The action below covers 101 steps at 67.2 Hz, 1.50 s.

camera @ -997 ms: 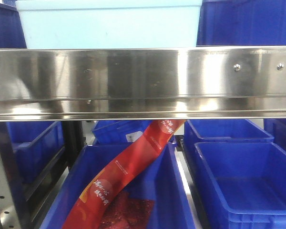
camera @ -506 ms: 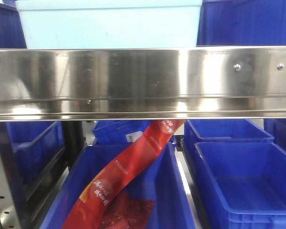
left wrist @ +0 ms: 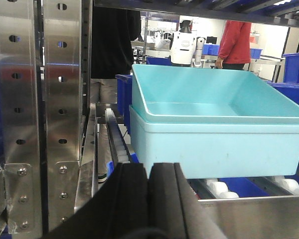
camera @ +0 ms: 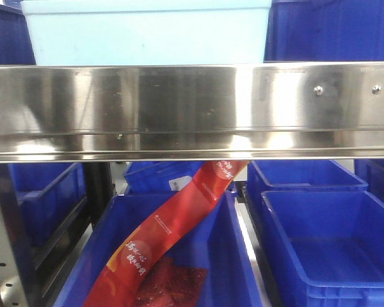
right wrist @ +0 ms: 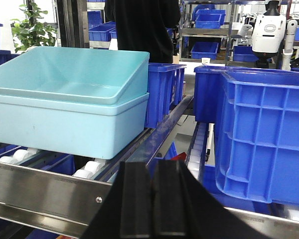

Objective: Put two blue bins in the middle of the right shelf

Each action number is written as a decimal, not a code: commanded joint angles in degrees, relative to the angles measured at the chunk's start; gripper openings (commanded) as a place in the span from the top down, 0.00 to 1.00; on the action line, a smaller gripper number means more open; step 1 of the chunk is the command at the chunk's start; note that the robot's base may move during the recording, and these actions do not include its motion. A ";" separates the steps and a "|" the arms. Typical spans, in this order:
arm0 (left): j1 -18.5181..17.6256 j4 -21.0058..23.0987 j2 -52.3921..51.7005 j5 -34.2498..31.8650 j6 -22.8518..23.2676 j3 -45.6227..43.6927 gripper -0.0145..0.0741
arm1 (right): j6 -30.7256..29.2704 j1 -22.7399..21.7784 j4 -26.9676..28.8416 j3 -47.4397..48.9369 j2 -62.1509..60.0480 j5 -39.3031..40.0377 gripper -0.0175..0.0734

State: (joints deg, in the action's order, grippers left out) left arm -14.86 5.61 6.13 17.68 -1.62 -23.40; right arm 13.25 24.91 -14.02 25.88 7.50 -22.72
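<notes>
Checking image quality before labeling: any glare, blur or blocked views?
Front view: glare streaks on the steel shelf rail, which blocks the middle. Left wrist: left hand dark, soft, close; background overexposed. Right wrist: right hand blurry, bins sharp.

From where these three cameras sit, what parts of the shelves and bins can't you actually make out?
- Front view: the steel shelf rail hides most of the light blue bin behind it.
- Front view: the bottom edge cuts off the red banner and the blue bin on the right.
- Left wrist view: the left gripper, jaws together, blocks the rollers below the stacked light blue bins.
- Right wrist view: the frame edge cuts off the big blue bin; its inside is unseen.
</notes>
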 commanded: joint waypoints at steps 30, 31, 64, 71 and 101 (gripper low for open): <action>7.93 -3.69 -4.80 -12.18 0.87 12.64 0.96 | -0.31 -0.18 -0.60 -0.16 -0.21 0.66 0.98; 8.26 -3.89 -5.18 -12.72 1.23 13.75 0.96 | -0.31 -0.18 -0.60 -0.16 -0.21 0.66 0.98; 8.28 -9.60 -6.13 -16.02 9.81 23.40 0.96 | -0.31 -0.18 -0.60 -0.16 -0.21 0.76 0.98; 8.28 -9.60 -6.13 -16.02 9.81 23.40 0.96 | -0.31 -0.18 -0.60 -0.16 -0.21 0.76 0.98; 8.28 -9.61 -6.13 -16.12 9.81 23.40 0.96 | -0.31 -0.18 -0.60 -0.16 -0.21 0.76 0.98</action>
State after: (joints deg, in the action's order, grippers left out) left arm -6.73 -3.76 0.35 2.68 7.72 0.06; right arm 13.25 24.91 -14.02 25.88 7.50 -22.72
